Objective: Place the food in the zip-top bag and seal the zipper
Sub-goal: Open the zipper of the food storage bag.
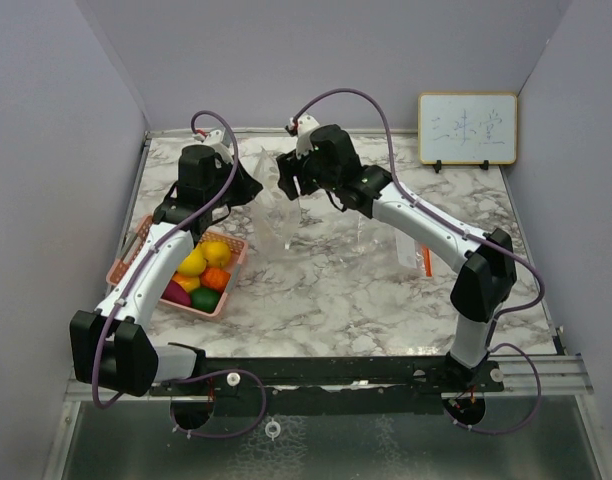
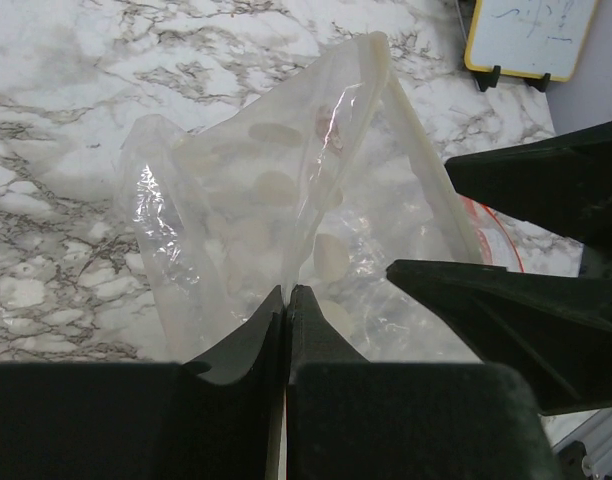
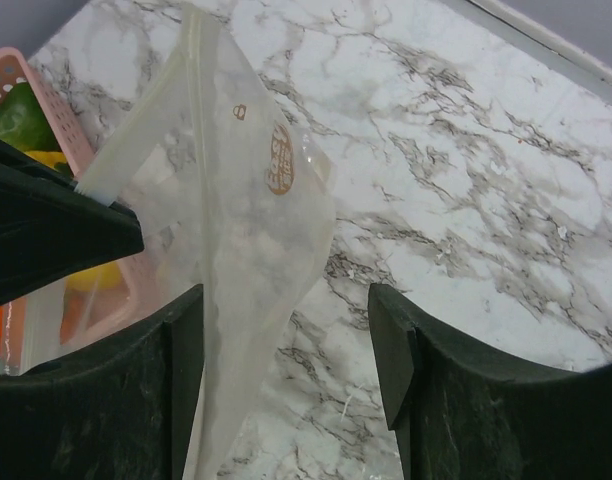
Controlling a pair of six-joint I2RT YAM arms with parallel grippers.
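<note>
Left claw (image 2: 287, 293) pinches zip-top bag (image 2: 236, 200); right claw (image 3: 286, 300) gapes open.

A white, grey-veined marble counter (image 1: 386, 290) is enclosed by plain pale walls. A pink slotted basket (image 1: 230, 288) is set at its left side. A small whiteboard (image 1: 467, 128) with a yellowish frame and faint writing is propped on two dark feet at the far right corner. A small clear packet (image 1: 416, 258) with an orange mark is laid flat towards the right.
</note>
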